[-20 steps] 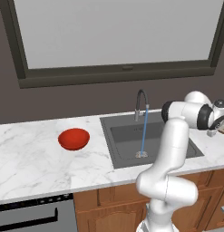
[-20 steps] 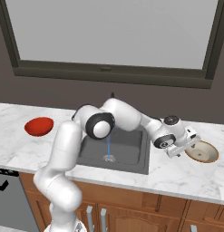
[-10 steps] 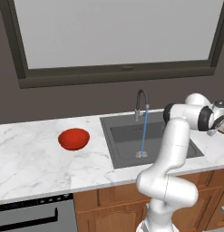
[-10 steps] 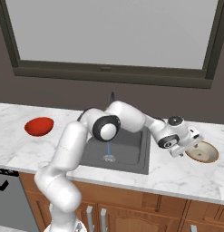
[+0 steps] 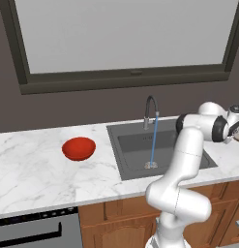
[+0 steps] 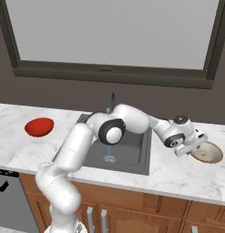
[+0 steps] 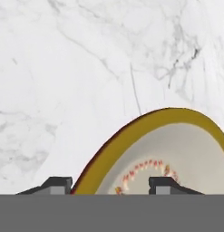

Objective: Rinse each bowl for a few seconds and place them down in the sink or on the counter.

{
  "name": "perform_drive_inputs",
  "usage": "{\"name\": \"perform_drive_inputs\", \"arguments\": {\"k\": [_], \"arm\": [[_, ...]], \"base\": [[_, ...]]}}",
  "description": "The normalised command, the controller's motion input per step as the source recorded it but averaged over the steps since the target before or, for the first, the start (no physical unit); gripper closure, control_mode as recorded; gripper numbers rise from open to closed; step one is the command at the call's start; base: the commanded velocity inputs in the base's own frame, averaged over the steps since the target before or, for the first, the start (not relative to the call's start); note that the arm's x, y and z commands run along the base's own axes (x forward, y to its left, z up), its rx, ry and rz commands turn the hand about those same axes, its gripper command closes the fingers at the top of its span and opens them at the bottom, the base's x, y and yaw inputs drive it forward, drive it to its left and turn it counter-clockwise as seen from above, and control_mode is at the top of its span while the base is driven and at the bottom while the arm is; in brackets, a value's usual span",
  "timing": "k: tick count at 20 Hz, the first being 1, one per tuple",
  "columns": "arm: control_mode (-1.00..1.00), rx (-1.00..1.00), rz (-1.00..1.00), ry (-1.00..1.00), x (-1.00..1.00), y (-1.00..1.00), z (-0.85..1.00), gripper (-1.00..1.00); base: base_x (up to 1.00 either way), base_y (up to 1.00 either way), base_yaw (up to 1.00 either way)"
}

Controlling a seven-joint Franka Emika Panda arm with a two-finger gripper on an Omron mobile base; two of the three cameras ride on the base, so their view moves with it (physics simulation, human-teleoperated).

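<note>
Gripper (image 7: 108, 186) at the cream bowl (image 6: 206, 152), which sits on the counter (image 5: 29, 169) right of the sink (image 5: 135, 145); my jaws straddle its brown rim, part-closed, and I cannot tell whether they pinch it. Risk: a shallow bite on the thin rim could tip or drop the bowl. It is shallow, with a reddish inner pattern. The red bowl (image 5: 79, 148) waits left of the sink; water (image 5: 153, 140) runs.

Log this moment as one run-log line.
phase: grasping | hand: astride beige bowl rim, grip unconfirmed | red bowl: on counter | faucet: running
</note>
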Motion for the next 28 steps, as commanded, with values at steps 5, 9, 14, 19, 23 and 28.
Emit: {"name": "perform_drive_inputs", "arguments": {"k": [5,9,14,19,23,28], "arm": [[-1.0,0.01,0.0,0.02,0.12,-0.2,-0.12,1.0],[-1.0,0.04,0.0,0.02,0.02,-0.26,-0.05,1.0],[-1.0,0.0,0.03,-0.03,-0.06,-0.13,0.06,1.0],[-1.0,-0.19,0.11,-0.17,-0.56,0.25,0.34,1.0],[-1.0,-0.24,0.03,-0.29,-0.67,0.51,0.32,1.0],[-1.0,-0.19,0.03,-0.25,-0.77,0.43,0.22,1.0]], "base": [[0.0,0.0,0.0],[0.0,0.0,0.0],[0.0,0.0,0.0],[0.0,0.0,0.0],[0.0,0.0,0.0],[0.0,0.0,0.0]]}}
